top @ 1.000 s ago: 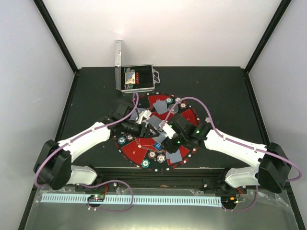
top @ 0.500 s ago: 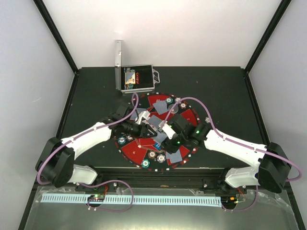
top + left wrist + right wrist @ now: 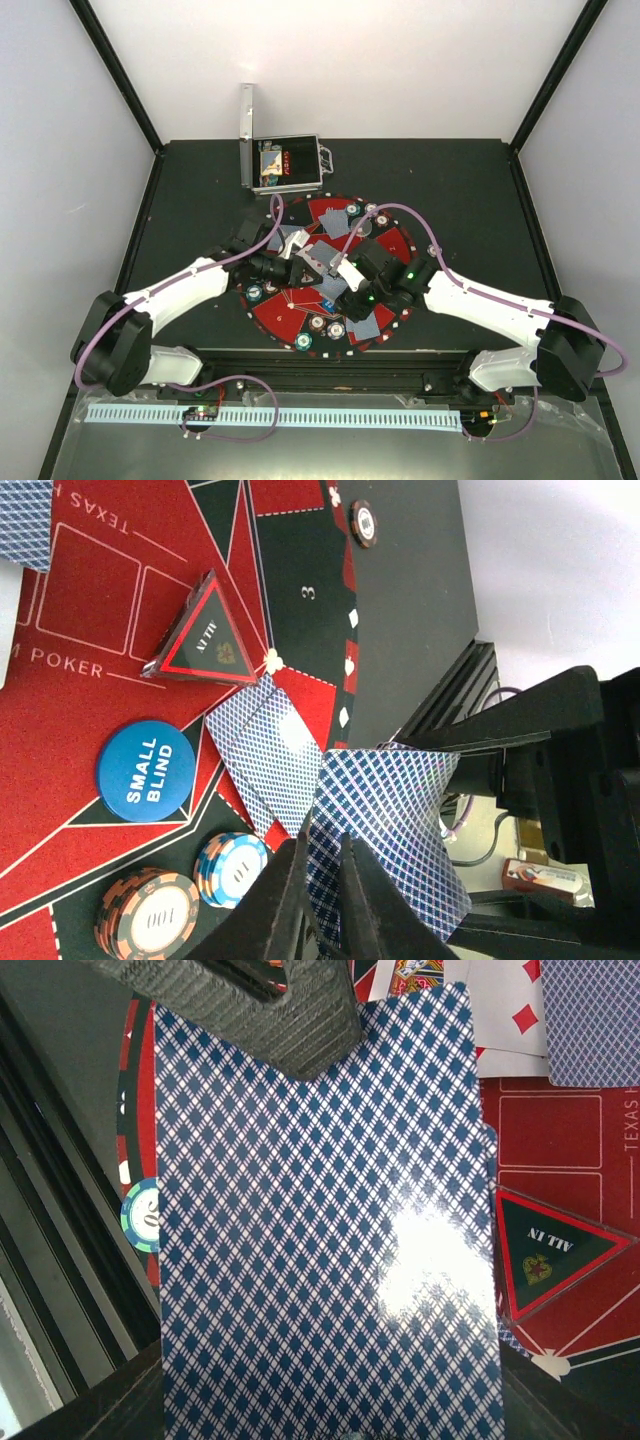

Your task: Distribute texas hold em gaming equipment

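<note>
Red-and-black felt of the round mat [image 3: 285, 315] fills the centre of the top view, and the chips and dealt cards on it lie as they did a second ago. What has changed is above it. The left gripper [image 3: 322, 905] has edged slightly left, away from the right gripper [image 3: 338, 268], which has not moved. The left jaws, wide a second ago, have drawn together and now pinch the near edge of a blue-backed card [image 3: 390, 820] held clear of the felt. In the right wrist view that card spans the frame between dark fingers at the lower corners, so the right gripper appears clamped on its far end. Whether it is one card or a thin pack cannot be told.

This looks like a handover, with the left arm about to draw a card off for dealing. Below it lie another card [image 3: 265, 750], the SMALL BLIND disc [image 3: 145, 770] and striped chips [image 3: 160, 915].
</note>
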Robot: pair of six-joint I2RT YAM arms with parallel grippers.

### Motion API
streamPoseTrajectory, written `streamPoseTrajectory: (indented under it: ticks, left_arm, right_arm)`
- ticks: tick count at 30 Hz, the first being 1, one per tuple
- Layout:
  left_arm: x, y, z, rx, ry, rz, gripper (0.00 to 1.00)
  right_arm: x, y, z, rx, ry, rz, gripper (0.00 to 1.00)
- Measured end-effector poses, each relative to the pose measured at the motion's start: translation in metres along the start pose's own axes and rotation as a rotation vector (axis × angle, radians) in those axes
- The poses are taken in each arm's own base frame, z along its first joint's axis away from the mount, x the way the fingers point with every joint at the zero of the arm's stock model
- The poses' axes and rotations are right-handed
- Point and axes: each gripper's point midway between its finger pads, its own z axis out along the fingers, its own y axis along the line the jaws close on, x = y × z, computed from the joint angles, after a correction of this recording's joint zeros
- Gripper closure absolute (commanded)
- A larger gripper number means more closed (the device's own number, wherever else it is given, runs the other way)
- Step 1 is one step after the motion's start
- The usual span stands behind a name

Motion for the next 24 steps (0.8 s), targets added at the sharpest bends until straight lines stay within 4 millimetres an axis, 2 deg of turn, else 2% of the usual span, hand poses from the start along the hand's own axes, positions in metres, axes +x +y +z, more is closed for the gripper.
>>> streamPoseTrajectory:
  ticks: [2,10,15,24]
  left_arm:
    - [0.000,-0.002,0.000,0.010,0.001,-0.004,0.98]
    - [-0.003,-0.006,-0.006,0.030,-0.016,-0.001,0.98]
    - [-0.008,-0.003,-0.020,0.006,-0.064,0.003,0.98]
    - [-0.022,0.022,-0.046,-0.079,-0.147,-0.022,0.98]
  right_arm:
    - [0.000,0.000,0.000,0.000,0.001,0.000,0.38]
    - [0.000,-0.002,0.000,0.009,0.000,0.008,0.38]
    - [-0.003,-0.003,-0.001,0.017,-0.019,0.031,0.38]
    - [-0.004,-0.012,-0.004,0.073,-0.042,0.075,0.38]
